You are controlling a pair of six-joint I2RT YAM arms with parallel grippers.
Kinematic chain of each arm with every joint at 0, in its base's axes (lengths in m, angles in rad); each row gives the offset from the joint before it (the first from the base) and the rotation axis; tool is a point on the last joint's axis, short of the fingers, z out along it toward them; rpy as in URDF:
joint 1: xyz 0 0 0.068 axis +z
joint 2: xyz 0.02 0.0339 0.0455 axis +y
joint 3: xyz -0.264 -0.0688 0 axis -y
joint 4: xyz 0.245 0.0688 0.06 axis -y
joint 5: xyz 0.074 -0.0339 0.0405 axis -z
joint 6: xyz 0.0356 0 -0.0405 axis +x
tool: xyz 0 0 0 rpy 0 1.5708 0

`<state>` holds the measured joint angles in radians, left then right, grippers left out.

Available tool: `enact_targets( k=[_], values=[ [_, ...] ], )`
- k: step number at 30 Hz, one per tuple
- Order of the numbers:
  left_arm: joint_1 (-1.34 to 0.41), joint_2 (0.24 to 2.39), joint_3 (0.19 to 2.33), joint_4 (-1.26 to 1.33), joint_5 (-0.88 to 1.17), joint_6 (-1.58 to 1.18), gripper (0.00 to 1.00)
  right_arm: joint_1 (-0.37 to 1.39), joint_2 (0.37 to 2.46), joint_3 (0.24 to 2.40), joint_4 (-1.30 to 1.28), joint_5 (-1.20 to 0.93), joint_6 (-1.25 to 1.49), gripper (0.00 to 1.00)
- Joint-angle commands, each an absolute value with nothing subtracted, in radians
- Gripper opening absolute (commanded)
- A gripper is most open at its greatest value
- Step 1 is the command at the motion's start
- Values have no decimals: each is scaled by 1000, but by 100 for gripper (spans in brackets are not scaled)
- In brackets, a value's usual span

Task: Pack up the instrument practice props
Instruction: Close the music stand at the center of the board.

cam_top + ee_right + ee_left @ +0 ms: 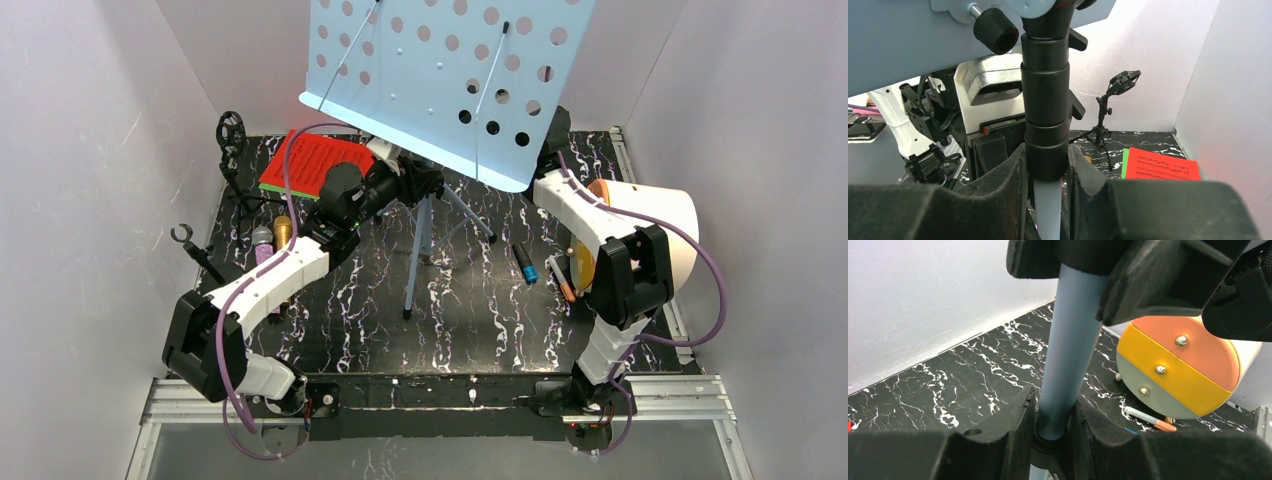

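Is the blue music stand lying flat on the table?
No, the music stand is standing up on its legs.

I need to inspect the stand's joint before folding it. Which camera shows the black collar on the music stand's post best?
Right wrist: the black collar fills the centre, close up, between the pads of the right end effector. Top external hides it beneath the music rack. Left wrist shows mostly the post's pale blue tube.

The music rack (440, 80) overhangs the back; tripod legs (413, 270) block centre.
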<state>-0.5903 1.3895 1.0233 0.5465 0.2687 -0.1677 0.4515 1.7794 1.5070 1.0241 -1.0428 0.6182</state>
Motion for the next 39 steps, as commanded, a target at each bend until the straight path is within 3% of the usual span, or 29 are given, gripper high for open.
enact_targets(
  k=[1,4,7,12,23,31,39],
  values=[
    [-600,1391,1008,351,301,-190,14,453,1770,1543,1052,-1029,608,1],
    [-600,1341,1003,315,242,-175,41,453,1753,1522,1049,-1031,580,1],
    [-600,1294,993,285,178,-169,54,453,1733,1497,1018,-1012,536,1],
    [-605,1222,956,231,108,-177,60,453,1721,1481,982,-994,497,1],
    [-783,1089,760,246,-137,-198,62,453,1714,1463,993,-980,489,1],
    [-812,1172,729,329,-203,-181,51,453,1715,1452,1016,-975,506,1],
    [-830,1205,716,417,-213,-161,12,454,1714,1447,1016,-976,511,1]
  ],
)
